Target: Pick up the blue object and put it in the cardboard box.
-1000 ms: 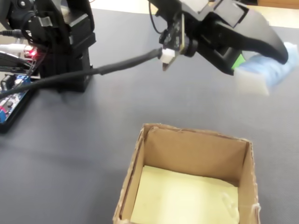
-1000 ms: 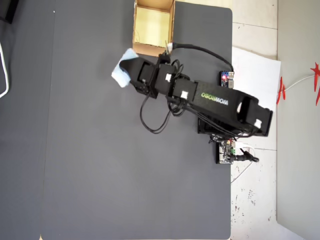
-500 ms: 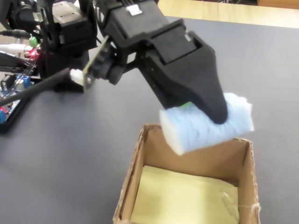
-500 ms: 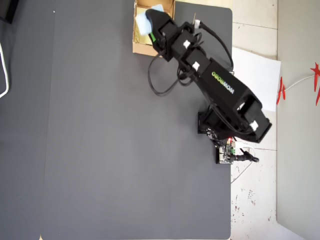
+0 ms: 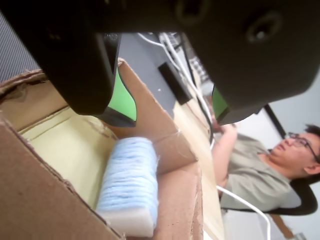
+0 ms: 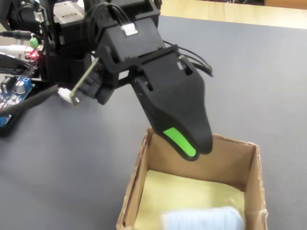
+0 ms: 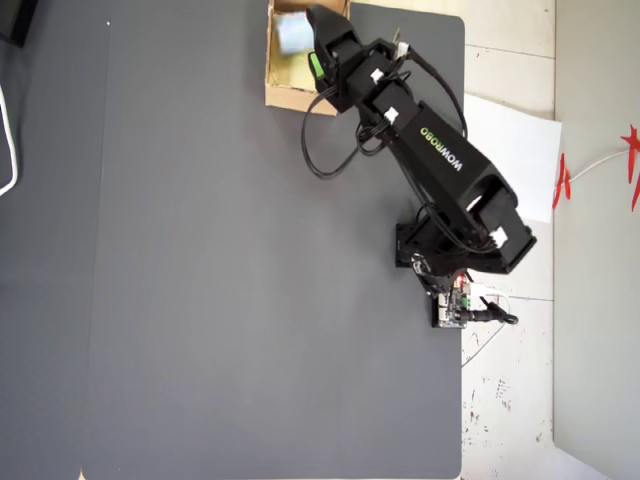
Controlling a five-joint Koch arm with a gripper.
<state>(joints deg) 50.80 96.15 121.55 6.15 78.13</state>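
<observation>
The dark mat covers most of the table, and the cardboard box sits at its far edge in the overhead view, with the arm reaching over the box's rim. Inside the box, the blue object lies on the pale floor against a wall, its long axis along that wall. The gripper hangs above the box with its green-padded jaws spread and empty; the roll lies below them, apart, so the task looks nearly done.
</observation>
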